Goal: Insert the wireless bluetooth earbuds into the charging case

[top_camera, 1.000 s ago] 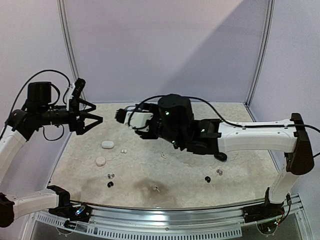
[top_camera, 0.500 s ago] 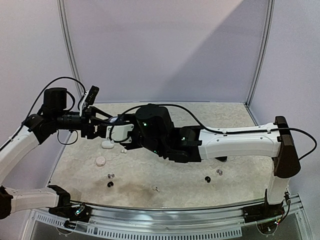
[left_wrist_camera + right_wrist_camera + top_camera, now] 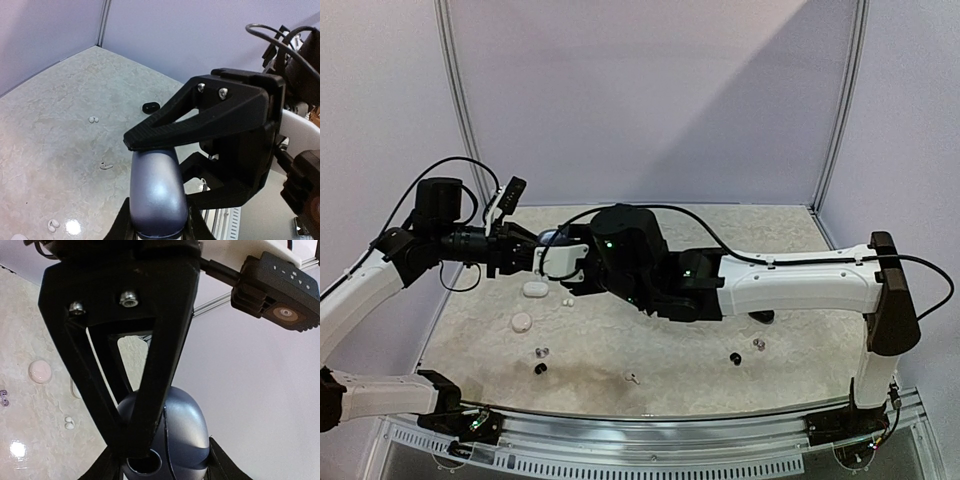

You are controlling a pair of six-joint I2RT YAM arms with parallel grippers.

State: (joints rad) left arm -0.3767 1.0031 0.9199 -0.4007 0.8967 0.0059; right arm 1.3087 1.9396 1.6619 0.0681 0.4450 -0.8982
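Left claw [image 3: 158, 226], right claw [image 3: 161, 462], clamping case [image 3: 156, 187] midair

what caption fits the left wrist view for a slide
Shared grip: left gripper and right gripper clasp one blue-grey case above loose white earbuds on the table.

No legible writing in any view. Right wrist view, 1 o'clock: the black module [image 3: 276, 291] carries a row of small pale marks near its top edge and a round emblem below them. Neither resolves into letters or numbers. Top and left wrist views: nothing readable.
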